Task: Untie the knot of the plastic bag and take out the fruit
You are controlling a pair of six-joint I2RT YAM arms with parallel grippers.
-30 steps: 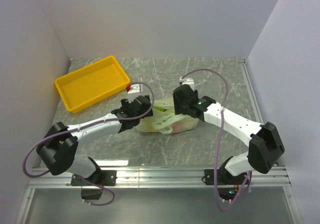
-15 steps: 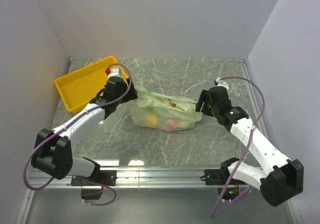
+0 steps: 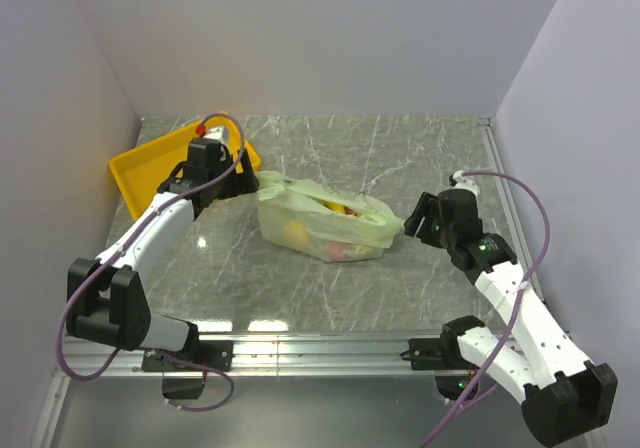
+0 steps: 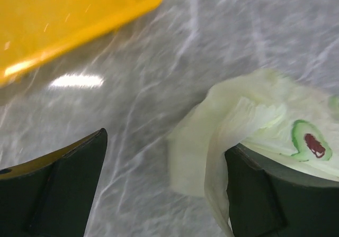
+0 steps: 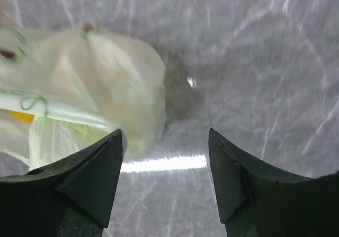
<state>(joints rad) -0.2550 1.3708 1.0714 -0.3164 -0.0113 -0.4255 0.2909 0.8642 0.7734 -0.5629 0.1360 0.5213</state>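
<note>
Left claw (image 3: 240,181) open beside plastic bag (image 3: 325,226) mid-surface (image 3: 400,158); right claw (image 3: 414,216) open at its opposite end.

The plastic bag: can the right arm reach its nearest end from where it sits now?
Probably yes: the right gripper stands open just beside the plastic bag, only bare table between them.

Count on bench: one plastic bag (image 3: 320,226), frame centre; one yellow tray (image 3: 135,168), upper left; two end effectors, left end effector (image 3: 240,181) and right end effector (image 3: 412,218). Fruit (image 3: 297,233) inside bag: number indeterminable.
</note>
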